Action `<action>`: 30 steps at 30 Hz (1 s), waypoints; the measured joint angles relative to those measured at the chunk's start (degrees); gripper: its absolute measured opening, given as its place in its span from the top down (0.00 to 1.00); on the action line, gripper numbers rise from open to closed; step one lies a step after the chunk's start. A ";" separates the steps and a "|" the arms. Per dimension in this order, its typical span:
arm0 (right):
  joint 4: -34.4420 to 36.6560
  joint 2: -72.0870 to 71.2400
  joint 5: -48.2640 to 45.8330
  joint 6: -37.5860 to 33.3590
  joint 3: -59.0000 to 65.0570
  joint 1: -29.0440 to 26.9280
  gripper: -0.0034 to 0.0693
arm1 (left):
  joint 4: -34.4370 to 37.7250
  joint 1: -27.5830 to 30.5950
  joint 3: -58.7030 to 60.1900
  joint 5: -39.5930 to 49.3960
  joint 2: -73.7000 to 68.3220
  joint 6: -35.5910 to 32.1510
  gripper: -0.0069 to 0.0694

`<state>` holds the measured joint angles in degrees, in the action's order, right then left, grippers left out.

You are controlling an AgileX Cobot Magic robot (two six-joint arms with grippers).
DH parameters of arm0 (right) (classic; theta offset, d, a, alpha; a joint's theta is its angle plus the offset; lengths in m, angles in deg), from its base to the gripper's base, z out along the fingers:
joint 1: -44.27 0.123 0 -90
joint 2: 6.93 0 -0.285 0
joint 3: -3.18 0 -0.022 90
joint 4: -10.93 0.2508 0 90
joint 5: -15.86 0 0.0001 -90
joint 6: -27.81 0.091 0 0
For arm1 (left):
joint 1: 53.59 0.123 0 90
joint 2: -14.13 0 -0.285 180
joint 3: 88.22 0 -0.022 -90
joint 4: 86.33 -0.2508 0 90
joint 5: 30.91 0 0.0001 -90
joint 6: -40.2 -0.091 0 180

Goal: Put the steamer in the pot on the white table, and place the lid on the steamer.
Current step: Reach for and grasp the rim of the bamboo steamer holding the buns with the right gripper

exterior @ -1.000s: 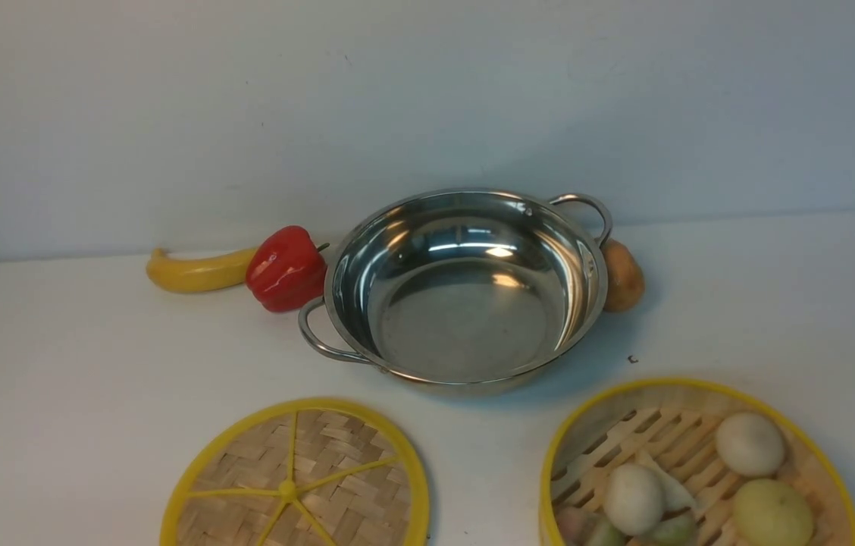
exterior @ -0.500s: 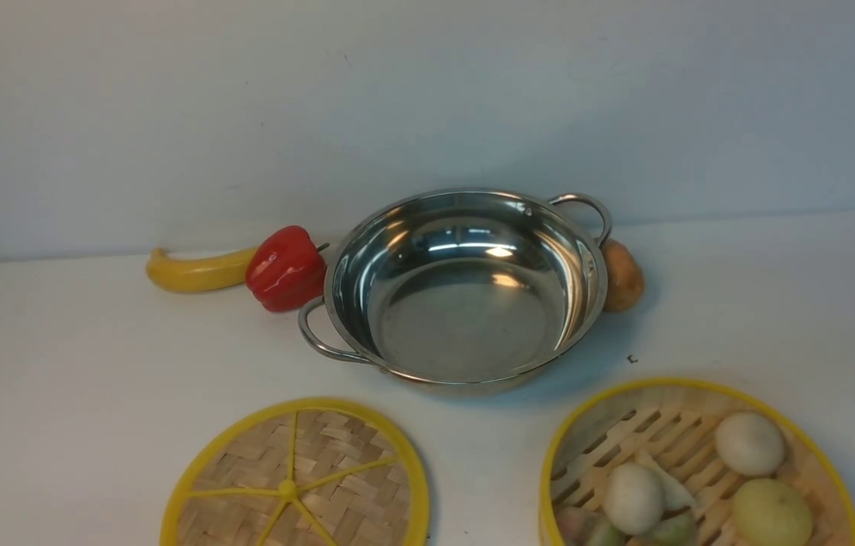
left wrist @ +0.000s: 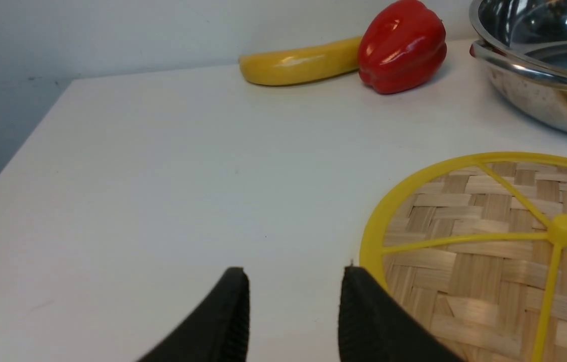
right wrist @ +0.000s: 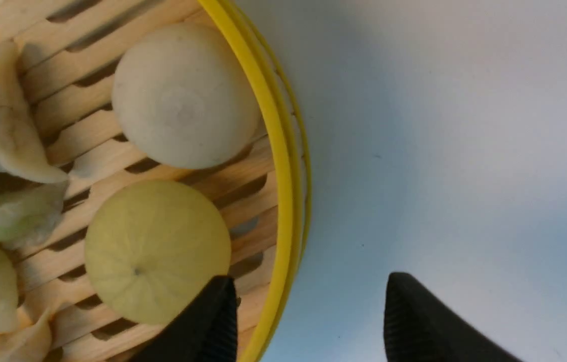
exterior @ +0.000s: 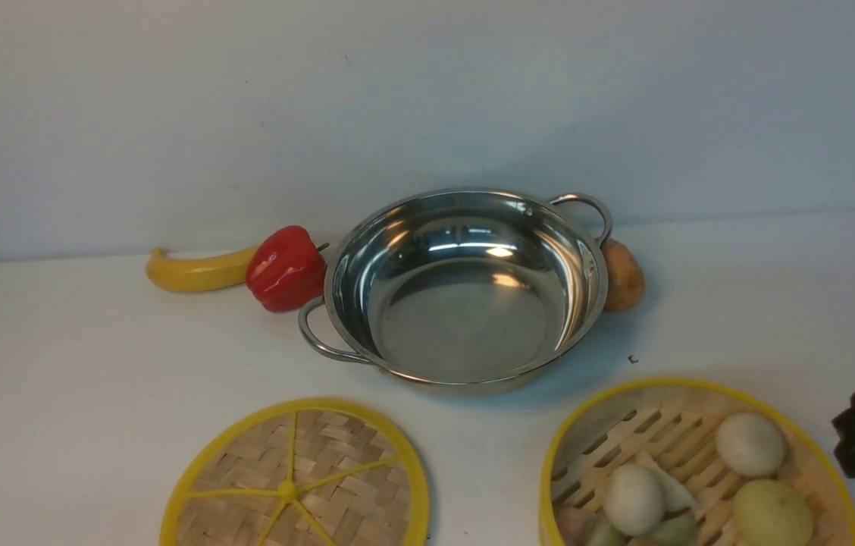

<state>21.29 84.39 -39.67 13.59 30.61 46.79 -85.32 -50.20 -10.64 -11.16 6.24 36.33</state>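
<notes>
Two grippers, both empty. The right gripper (right wrist: 311,281) has its jaws wide apart, straddling the wall of the steamer (right wrist: 282,166). The yellow rim runs through the gap, closer to the inner finger (right wrist: 213,322) than to the outer one. The inner finger hangs over the slatted floor beside a yellow-green bun (right wrist: 158,251), and the outer finger hangs over bare table (right wrist: 439,125). No contact with the rim can be made out.

The steamer is round and has no long axis. The relation that counts is that the rim passes lengthwise between the fingers, so the closing line crosses the wall squarely, which suits a pinch.

The steamer stands on the table, not in the pot (exterior: 458,318). The pot lies empty, well ahead of the fingers and toward the left arm's side.

The left gripper (left wrist: 296,274) has its jaws partly apart with only table between them, and the rim of the lid (left wrist: 504,241) is just beside one finger. The right arm is nearer the steamer, the left nearer the lid.

Obstacles: the yellow-green bun, close to the inner finger, could be nudged on closing. A white bun (right wrist: 183,95) and dumplings (right wrist: 2,115) lie farther in. A potato (exterior: 622,274), a pepper (exterior: 287,268) and a banana (exterior: 196,271) sit beside the pot, and none appears to block the way from steamer to pot.
</notes>
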 joint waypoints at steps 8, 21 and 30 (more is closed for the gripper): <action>1.67 6.54 3.34 -1.88 0.00 0.00 0.42 | 0.00 0.00 0.00 0.00 0.00 0.00 0.59; 4.53 12.04 5.66 -4.59 0.00 0.00 0.42 | 0.00 0.00 0.00 0.00 0.00 0.00 0.59; 3.36 13.08 6.47 -4.67 0.00 0.00 0.66 | 0.00 0.00 0.00 0.00 0.00 0.00 0.59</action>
<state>24.65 97.47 -33.21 8.92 30.61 46.79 -85.32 -50.20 -10.64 -11.16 6.24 36.33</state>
